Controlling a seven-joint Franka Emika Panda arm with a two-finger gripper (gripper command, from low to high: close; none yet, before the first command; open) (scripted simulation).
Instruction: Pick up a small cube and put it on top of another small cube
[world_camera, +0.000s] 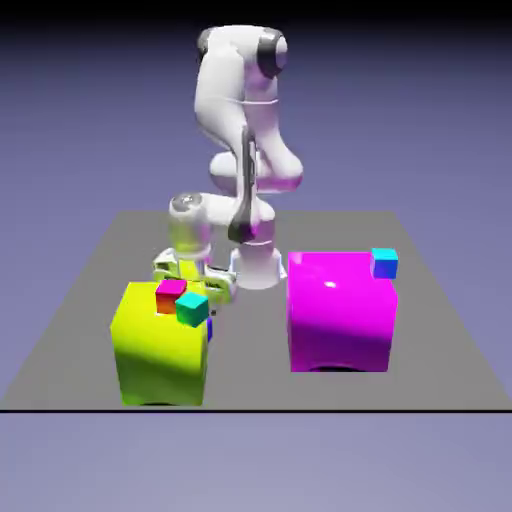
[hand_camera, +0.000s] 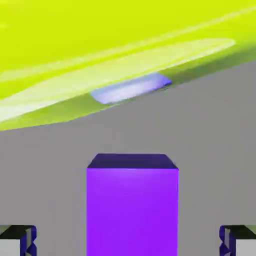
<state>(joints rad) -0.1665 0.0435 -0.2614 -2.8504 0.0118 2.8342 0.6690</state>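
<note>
In the hand view the small violet-purple cube (hand_camera: 132, 205) stands on the grey table, large and centred between my two fingertips (hand_camera: 17, 240). A gap shows on each side of it, so my gripper (hand_camera: 128, 240) is open around the cube without touching it. In the exterior view the gripper (world_camera: 197, 280) is low behind the big yellow block (world_camera: 160, 345), which hides the fingertips and part of the violet cube. A teal small cube (world_camera: 191, 307) and a red-and-magenta small cube (world_camera: 170, 295) sit on the yellow block's top.
The yellow block's face (hand_camera: 100, 50) fills the upper hand view, just beyond the cube. A big magenta block (world_camera: 340, 310) stands at the exterior view's right with a cyan-topped blue small cube (world_camera: 384, 262) on its far corner.
</note>
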